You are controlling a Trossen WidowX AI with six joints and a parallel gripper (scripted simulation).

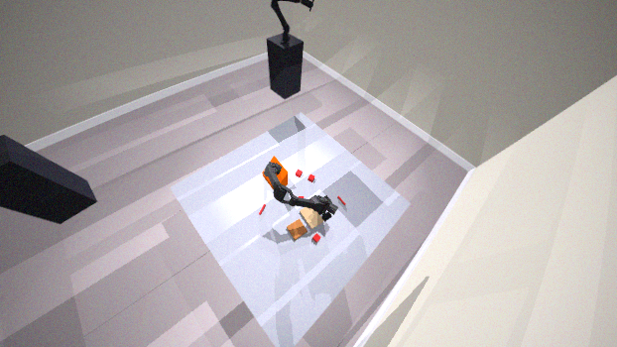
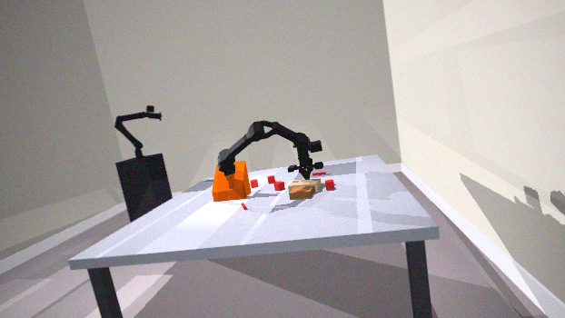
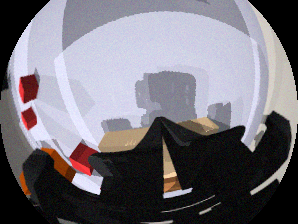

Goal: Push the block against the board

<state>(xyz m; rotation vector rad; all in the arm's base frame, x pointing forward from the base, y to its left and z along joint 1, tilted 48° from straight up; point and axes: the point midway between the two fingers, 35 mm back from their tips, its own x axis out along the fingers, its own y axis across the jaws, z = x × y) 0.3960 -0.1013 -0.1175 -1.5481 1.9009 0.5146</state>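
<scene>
Well, from where I stand the pincer [image 1: 326, 216] [image 2: 307, 176] [image 3: 158, 120] is shut, its tips drawn together with nothing between them. A narrow wedge of space shows farther back between the fingers in the wrist view. It points down over the tan piece [image 1: 310, 218] [image 2: 311, 183] [image 3: 122, 140], near the side away from the brown piece [image 1: 297, 230] [image 2: 302, 193] [image 3: 171, 185]. I can't tell whether the tips touch the tan wood or only come close.

Both pieces lie flat on the table [image 1: 298, 302] [image 2: 254, 252] [image 3: 110, 40], a little below the middle of the frame from above. The brown one is just beside the tan one, toward the lower left; whether a whole side meets it, or any edges line up, I can't make out.

The black arm [image 1: 280, 193] [image 2: 241, 145] reaches from its orange base [image 1: 284, 175] [image 2: 219, 194] [image 3: 59, 162], right of the frame's left half in the exterior view, and bends down at the pieces. A red cube [image 1: 316, 238] [image 2: 330, 184] sits near them, at the lower right of the brown piece from above. More red cubes are scattered between the base and the wood. One red stick [image 1: 262, 209] [image 2: 244, 206] lies to the left of the pieces, another red stick [image 1: 341, 200] [image 2: 319, 173] to their upper right.
</scene>
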